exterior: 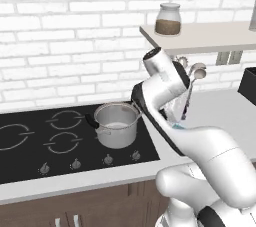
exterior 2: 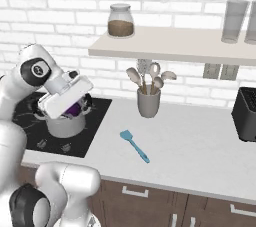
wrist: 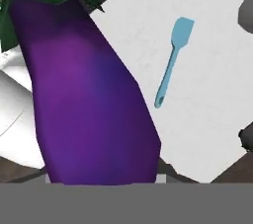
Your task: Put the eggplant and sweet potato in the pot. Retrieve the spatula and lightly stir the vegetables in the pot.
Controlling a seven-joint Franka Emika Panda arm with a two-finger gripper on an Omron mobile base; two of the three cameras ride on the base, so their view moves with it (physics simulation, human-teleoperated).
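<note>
My gripper (exterior 2: 70, 104) is shut on the eggplant (wrist: 84, 94), a glossy dark-purple vegetable with a green cap, which hangs close in front of the hand camera. In the right base view the eggplant (exterior 2: 74, 108) only appears in line with the steel pot (exterior 2: 62, 124); it is held off to the pot's right. The pot (exterior: 117, 123) stands on the front right burner, and its inside looks bare. The teal spatula (exterior 2: 134, 145) lies flat on the white counter to the right of the stove, and the hand view shows the spatula (wrist: 171, 60) too. The sweet potato is out of view.
The black cooktop (exterior: 50, 136) has knobs along its front edge. A grey cup of pale spoons (exterior 2: 148, 102) stands by the wall, and a black toaster (exterior 2: 246, 113) is at the far right. A shelf (exterior 2: 175, 46) overhead carries a jar (exterior 2: 120, 21) and glasses (exterior 2: 234, 21).
</note>
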